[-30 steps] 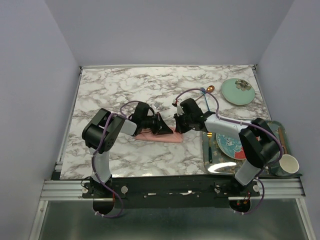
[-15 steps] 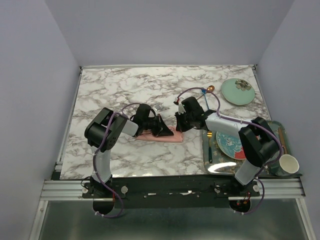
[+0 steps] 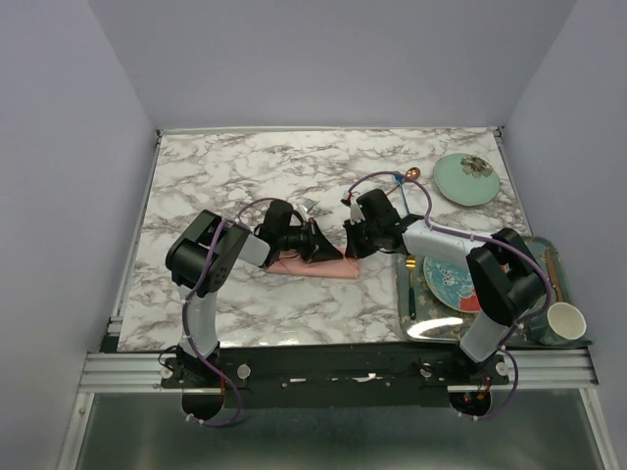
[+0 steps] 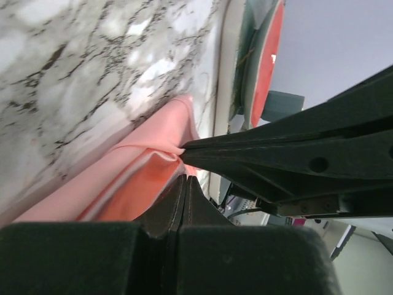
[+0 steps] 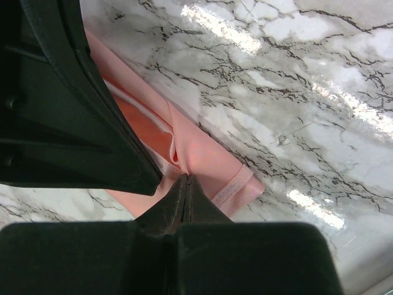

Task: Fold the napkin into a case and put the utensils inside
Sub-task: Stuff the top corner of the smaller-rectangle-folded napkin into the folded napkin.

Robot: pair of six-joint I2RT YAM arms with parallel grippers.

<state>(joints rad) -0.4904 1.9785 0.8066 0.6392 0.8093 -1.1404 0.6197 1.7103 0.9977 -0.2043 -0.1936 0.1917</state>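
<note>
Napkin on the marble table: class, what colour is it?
The napkin is salmon pink, seen best in the right wrist view.

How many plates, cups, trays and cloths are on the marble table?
Plates: 2, mint-green round plate and patterned turquoise-and-red round plate
Cups: 1, white round cup
Trays: 1, dark rectangular tray
Cloths: 1, folded salmon-pink satin napkin
Total: 5

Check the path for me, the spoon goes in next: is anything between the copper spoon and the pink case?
Yes. The right gripper, shut, and its wrist lie on the line from the spoon to the case; the left gripper, also shut, meets it at the case's end nearest the spoon.
</note>
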